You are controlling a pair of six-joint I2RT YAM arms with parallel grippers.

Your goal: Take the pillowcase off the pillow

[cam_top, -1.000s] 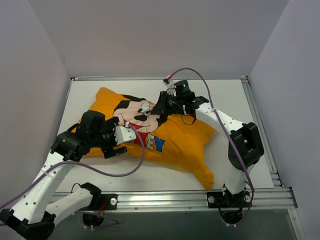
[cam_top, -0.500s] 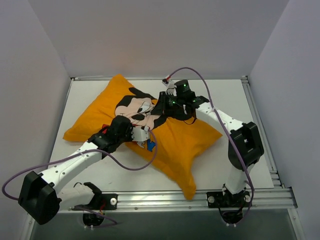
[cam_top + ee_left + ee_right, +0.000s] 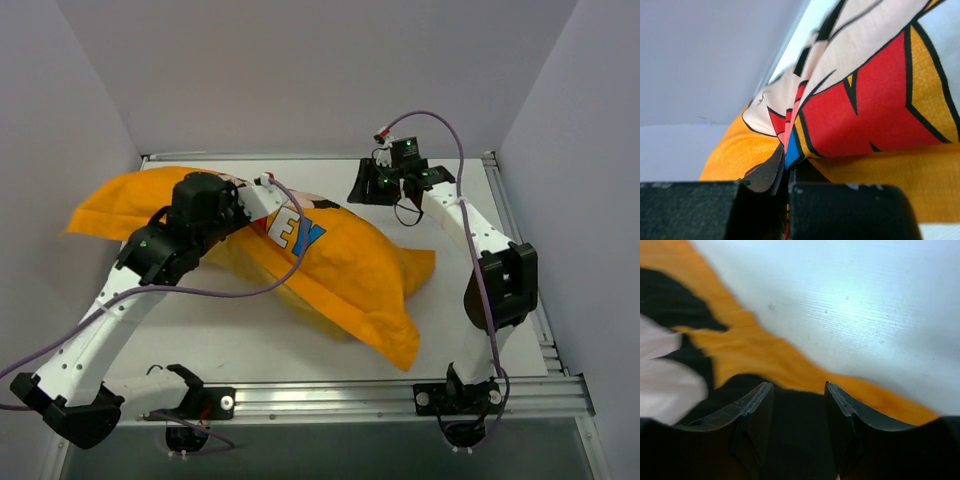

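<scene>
The orange-yellow pillowcase (image 3: 350, 275) with its cartoon print hangs partly lifted from my left gripper over the table, one corner reaching the left wall. My left gripper (image 3: 267, 186) is shut on a fold of the printed cloth near its back edge. In the left wrist view the fold of pillowcase (image 3: 860, 105) runs down between the closed fingers of the left gripper (image 3: 787, 172). My right gripper (image 3: 362, 190) hovers at the back, just right of the cloth. It stands open with nothing between its fingers (image 3: 756, 407), above the pillowcase edge (image 3: 765, 355). No pillow is in sight.
Grey walls close in the table (image 3: 450, 190) on the left, back and right. A metal rail (image 3: 400, 398) runs along the near edge by the arm bases. Purple cables (image 3: 250, 290) loop from both arms, the left one draped over the cloth.
The left gripper has shut on the cloth and dragged it back and up. The right gripper has opened, let go of the cloth and moved back to the right.
</scene>
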